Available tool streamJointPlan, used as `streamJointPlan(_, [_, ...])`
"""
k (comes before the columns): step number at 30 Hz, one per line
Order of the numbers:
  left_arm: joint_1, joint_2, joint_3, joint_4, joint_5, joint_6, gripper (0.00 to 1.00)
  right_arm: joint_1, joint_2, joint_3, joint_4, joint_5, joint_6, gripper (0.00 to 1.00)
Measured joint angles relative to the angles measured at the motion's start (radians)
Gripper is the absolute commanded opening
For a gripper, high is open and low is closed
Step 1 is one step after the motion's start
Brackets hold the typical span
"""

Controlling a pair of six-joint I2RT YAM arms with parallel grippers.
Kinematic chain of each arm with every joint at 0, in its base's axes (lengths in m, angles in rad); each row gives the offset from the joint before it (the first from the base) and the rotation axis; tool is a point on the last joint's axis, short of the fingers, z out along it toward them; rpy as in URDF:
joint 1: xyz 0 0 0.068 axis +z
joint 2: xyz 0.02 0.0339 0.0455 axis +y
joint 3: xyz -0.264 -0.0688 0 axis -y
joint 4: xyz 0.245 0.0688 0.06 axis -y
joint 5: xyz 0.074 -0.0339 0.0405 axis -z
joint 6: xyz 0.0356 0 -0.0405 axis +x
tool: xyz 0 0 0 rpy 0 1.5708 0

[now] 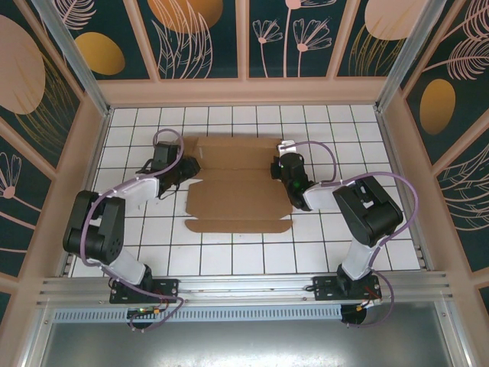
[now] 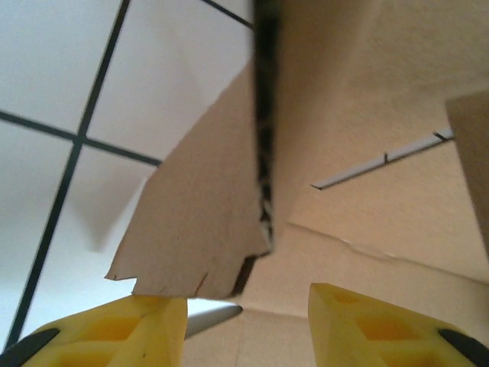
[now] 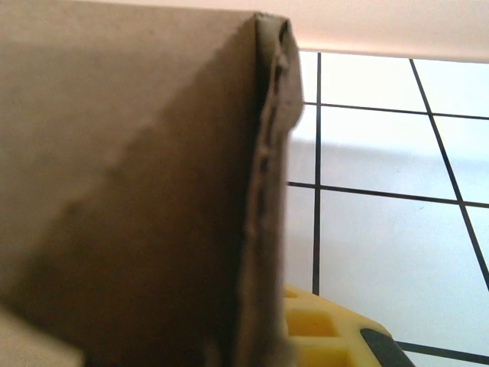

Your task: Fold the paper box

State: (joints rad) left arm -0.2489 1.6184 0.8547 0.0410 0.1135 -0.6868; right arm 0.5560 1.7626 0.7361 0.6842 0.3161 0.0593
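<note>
The paper box (image 1: 237,191) is a brown cardboard die-cut sheet lying on the white tiled floor between the two arms, with its side parts partly raised. My left gripper (image 1: 186,170) is at its left edge. In the left wrist view the yellow fingers (image 2: 145,329) stand apart, open, with a raised side flap (image 2: 206,229) just ahead of them and nothing between them. My right gripper (image 1: 284,177) is at the box's right edge. In the right wrist view a standing cardboard wall (image 3: 137,191) lies against one yellow finger (image 3: 328,329) and hides the other; the gripper is shut on that wall.
The tiled floor (image 1: 229,256) is ringed by a low pinkish wooden frame (image 1: 244,93) with patterned panels behind. A metal rail (image 1: 244,289) carries both arm bases at the near edge. Bare tiles lie in front of the box and to both sides.
</note>
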Motion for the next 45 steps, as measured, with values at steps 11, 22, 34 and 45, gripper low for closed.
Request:
streamJointPlan(11, [0.016, 0.029, 0.014, -0.037, -0.108, -0.016, 0.53, -0.005, 0.003, 0.000, 0.006, 0.003, 0.003, 0.00])
streamJointPlan(22, [0.078, -0.089, -0.042, -0.076, 0.045, -0.037, 0.47, -0.005, 0.003, 0.001, 0.003, 0.015, 0.025, 0.00])
streamJointPlan(34, [-0.031, -0.309, -0.209, -0.124, 0.069, -0.048, 0.46, -0.005, 0.004, 0.011, -0.016, 0.023, 0.033, 0.00])
streamJointPlan(45, [-0.047, -0.064, 0.031, -0.157, 0.012, 0.065, 0.48, -0.005, 0.005, 0.014, -0.016, 0.011, 0.025, 0.00])
